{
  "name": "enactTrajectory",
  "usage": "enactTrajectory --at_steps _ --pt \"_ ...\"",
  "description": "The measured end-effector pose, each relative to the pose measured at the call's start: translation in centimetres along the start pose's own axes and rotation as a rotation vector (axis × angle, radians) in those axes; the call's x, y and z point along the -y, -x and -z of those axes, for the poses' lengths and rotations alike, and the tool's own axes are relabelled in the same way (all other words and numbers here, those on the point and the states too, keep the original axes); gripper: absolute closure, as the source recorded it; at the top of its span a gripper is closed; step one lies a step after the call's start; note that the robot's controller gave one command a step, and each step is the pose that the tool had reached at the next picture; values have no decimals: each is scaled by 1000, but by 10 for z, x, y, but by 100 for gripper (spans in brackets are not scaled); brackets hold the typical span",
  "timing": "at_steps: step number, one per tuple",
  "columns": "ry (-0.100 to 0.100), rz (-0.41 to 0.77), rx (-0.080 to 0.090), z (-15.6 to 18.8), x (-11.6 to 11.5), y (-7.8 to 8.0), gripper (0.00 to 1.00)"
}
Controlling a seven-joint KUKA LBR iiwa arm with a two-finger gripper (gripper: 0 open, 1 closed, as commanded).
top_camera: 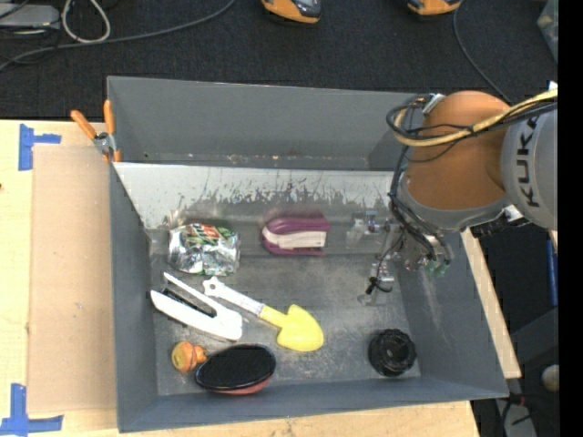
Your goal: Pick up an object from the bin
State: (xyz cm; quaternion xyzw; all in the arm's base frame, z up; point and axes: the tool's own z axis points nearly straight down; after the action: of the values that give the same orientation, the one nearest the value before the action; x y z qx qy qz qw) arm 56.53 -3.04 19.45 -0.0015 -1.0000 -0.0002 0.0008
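My gripper (376, 283) hangs over the right part of the bin floor, its fingers pointing down at bare metal with nothing between them. A black round cap-like thing (392, 351) lies just below it, near the bin's front right corner. A purple and white stapler-like thing (295, 233) rests to the gripper's left by the back wall. A yellow toy shovel with a white handle (273, 320) lies further left at the front middle.
At the left lie a crushed green and white can (204, 248), a white stapler (194, 308), a small orange ball (188, 356) and a black oval brush with a red rim (236, 370). The arm with its orange cover comes in from the right.
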Motion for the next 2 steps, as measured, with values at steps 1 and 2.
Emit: enactTrajectory --at_steps 1,2 --pt "0 0 0 0 0 0 0" --pt "0 177 -1 -7 -12 -22 0"
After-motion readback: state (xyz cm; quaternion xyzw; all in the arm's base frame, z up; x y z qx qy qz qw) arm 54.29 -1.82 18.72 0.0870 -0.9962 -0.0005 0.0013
